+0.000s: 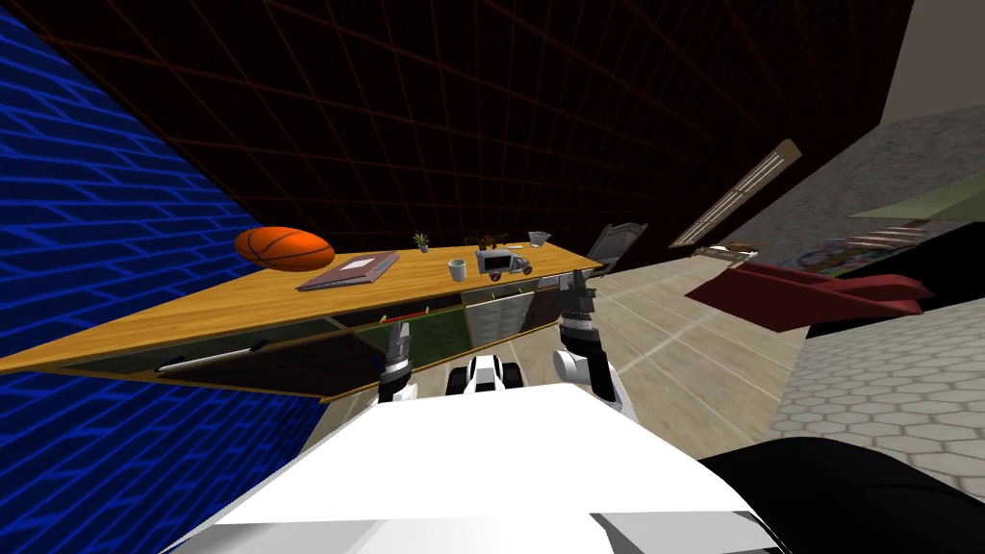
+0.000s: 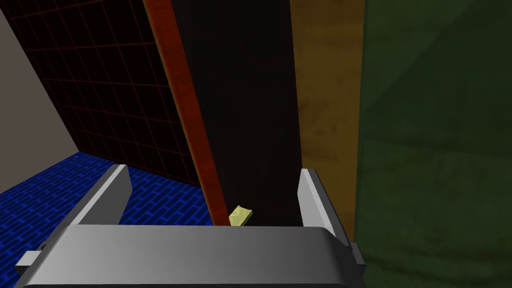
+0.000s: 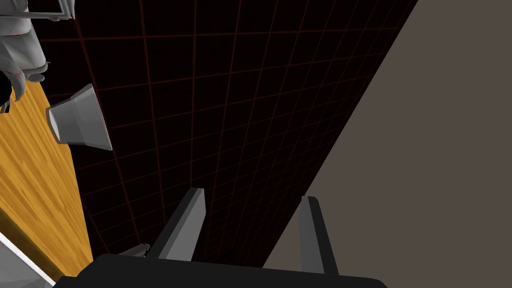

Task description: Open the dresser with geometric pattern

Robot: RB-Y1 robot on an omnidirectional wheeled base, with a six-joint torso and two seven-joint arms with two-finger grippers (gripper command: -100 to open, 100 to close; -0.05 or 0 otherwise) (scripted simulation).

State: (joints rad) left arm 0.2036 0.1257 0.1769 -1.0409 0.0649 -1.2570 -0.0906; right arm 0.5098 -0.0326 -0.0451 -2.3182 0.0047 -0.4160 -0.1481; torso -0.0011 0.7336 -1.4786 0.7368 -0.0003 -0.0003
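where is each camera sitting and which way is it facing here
Head view: on the head, steeply down and forward at the dresser; left gripper and right gripper show.
Left wrist view: on the left hand, close at the dresser's front, green panel beside dark gap; open fingers show.
Right wrist view: on the right hand, facing the gridded wall past the dresser's top; open fingers show.
Shared: head and right wrist views both show that top and wall.
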